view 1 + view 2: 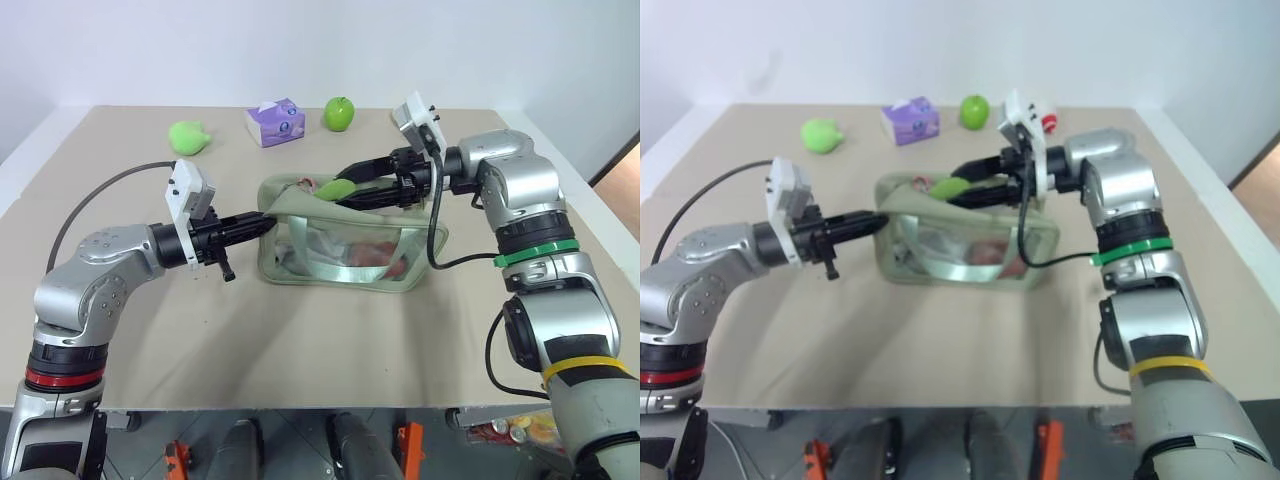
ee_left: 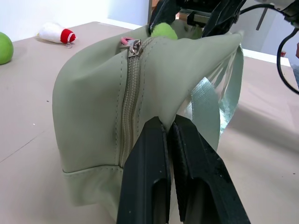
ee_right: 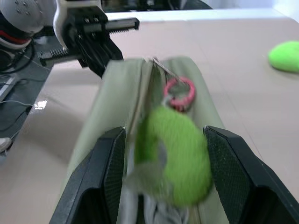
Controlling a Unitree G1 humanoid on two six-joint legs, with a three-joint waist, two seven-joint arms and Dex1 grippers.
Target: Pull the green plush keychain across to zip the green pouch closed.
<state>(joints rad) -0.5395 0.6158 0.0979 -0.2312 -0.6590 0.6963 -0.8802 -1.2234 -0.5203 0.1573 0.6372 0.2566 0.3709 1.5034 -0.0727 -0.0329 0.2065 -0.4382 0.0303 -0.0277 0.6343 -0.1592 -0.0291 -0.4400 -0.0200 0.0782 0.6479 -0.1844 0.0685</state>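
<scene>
Soft pouch pinned at one end, plush ring waiting between open fingers

We see the green pouch [image 1: 340, 245] mid-tabletop, its left end pinched shut in our left hand [image 1: 262, 224]; our right hand [image 3: 161, 179] stands open around the green plush keychain [image 3: 175, 154] atop the zipper, not yet squeezing. We judge the ring light and squashy, the fabric floppy, so grip near the pull.

Lighting: bright, even, diffuse, from overhead. Shadows: soft, short; beneath green pouch [image 1: 340, 262] and both arms on table [image 1: 300, 350]. Glare: white streaks on pouch's clear window; mild sheen on metal arm shells. Blur: right wrist view soft throughout, green plush keychain [image 3: 175, 156] smeared, fuzzy-edged. Left wrist view sharp near fingers [image 2: 149, 177]; background softer. Left eye view crisp, right eye view blurred; slight wide-angle bowing.
</scene>
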